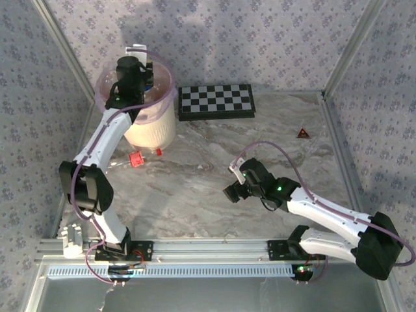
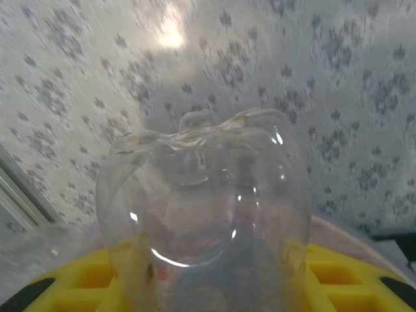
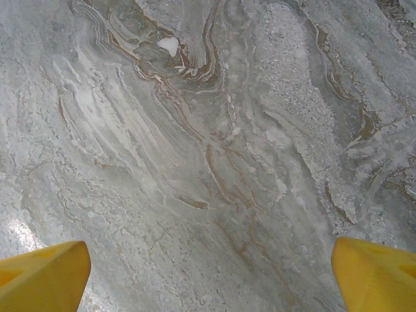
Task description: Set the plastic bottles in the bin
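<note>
Lying between the left jaws is a clear bottle (image 2: 201,208).

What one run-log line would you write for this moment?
left gripper: shut on clear plastic bottle, over bin | right gripper: open, above marble table

Bin far left on the surface (image 1: 195,195), board (image 1: 216,102) just right of it.
The left claw (image 1: 132,83) holds a bottle (image 2: 201,208) over the bin (image 1: 156,127); a second bottle (image 1: 136,158) lies at the bin's near foot; the right claw (image 1: 233,192) hangs right of centre.
</note>
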`<action>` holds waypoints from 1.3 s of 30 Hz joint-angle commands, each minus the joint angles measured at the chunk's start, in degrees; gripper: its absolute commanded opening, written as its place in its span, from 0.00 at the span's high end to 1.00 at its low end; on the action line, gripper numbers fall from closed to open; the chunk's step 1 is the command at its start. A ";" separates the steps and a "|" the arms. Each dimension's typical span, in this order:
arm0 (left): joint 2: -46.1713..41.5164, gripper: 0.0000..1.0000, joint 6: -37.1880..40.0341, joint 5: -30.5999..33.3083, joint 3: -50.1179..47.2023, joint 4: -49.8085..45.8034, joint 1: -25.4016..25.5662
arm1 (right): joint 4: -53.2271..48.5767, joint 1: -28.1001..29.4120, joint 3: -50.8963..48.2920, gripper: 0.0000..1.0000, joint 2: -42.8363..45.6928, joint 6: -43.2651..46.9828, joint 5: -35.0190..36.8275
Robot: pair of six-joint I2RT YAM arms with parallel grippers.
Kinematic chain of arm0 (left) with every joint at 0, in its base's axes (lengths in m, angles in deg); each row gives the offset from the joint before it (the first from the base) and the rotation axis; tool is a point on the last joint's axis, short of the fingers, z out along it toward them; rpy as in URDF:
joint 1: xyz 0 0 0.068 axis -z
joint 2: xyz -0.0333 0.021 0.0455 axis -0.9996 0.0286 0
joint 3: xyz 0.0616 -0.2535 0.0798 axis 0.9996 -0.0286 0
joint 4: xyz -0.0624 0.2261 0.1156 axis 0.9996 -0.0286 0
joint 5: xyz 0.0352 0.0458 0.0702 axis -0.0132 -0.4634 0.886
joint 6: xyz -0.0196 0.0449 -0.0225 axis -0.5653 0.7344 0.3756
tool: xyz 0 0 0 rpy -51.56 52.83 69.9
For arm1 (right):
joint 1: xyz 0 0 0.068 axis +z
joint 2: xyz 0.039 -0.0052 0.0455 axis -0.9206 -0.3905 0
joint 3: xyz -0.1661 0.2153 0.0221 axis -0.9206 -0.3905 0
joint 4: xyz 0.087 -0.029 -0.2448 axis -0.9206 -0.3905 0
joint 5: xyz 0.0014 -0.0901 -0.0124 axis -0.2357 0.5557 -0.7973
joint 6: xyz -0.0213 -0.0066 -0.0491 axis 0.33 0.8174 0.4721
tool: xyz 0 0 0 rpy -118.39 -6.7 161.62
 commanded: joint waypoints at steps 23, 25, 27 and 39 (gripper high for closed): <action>-1.14 0.22 -5.90 -11.93 18.74 -26.66 -1.38 | 2.19 0.54 3.68 0.02 -6.58 -0.94 -1.91; 0.34 0.16 -6.27 -13.03 22.71 -28.26 -1.82 | 1.94 0.67 3.90 0.02 -7.05 -0.79 -2.03; 2.12 0.14 -6.96 -13.96 26.13 -29.72 -2.15 | 1.69 0.84 4.23 0.02 -7.42 -0.63 -1.97; 14.73 0.37 -8.21 -11.62 41.59 -35.69 -1.45 | 0.40 0.97 4.34 0.02 -7.25 -0.60 -1.55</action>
